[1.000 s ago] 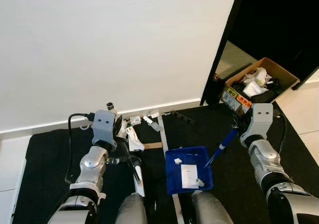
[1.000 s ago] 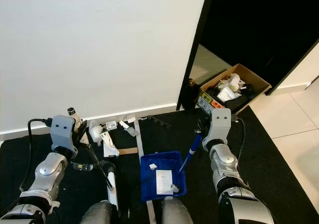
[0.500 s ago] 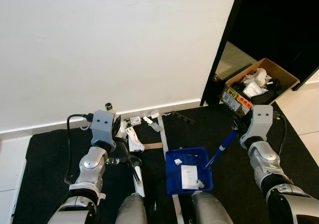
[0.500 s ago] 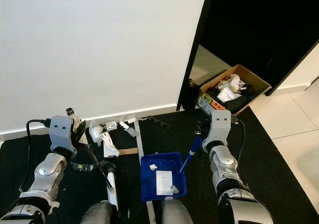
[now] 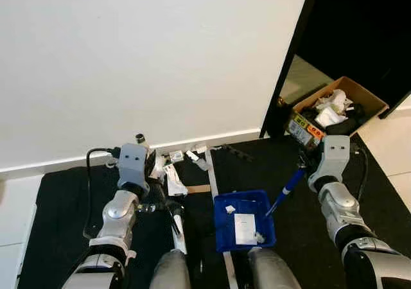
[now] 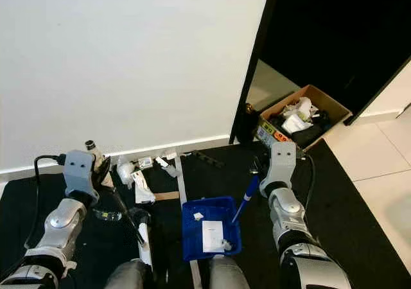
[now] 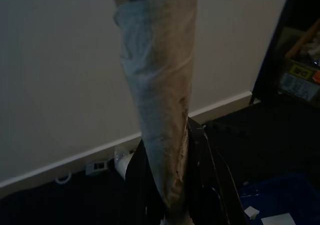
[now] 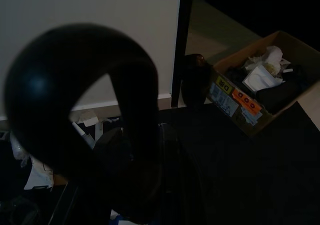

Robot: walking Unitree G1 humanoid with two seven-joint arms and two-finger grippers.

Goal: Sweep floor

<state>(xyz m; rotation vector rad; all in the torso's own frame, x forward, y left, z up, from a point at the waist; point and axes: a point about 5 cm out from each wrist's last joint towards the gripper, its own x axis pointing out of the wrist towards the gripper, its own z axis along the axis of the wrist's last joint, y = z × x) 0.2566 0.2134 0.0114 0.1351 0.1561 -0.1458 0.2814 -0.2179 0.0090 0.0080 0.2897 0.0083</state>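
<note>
Held rigid, blue dustpan [image 5: 244, 219] by handle in right gripper [image 5: 300, 171]; clasped stiff brush [image 5: 178, 228] in left gripper [image 5: 156, 185].

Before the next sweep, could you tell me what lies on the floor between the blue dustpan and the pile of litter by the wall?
In the left eye view, a pale floor strip runs between the blue dustpan and the litter; otherwise black mat.

Below me a black mat [image 5: 64, 199] covers the floor, with pale tile [image 5: 392, 135] bare at my right. On the mat lie a blue dustpan [image 5: 244, 219] holding paper bits, scattered white scraps [image 5: 173, 178] near the wall, and a strip of white tape [image 5: 215, 186]. An open cardboard box [image 5: 334, 109] of rubbish sits by the dark doorway.
</note>
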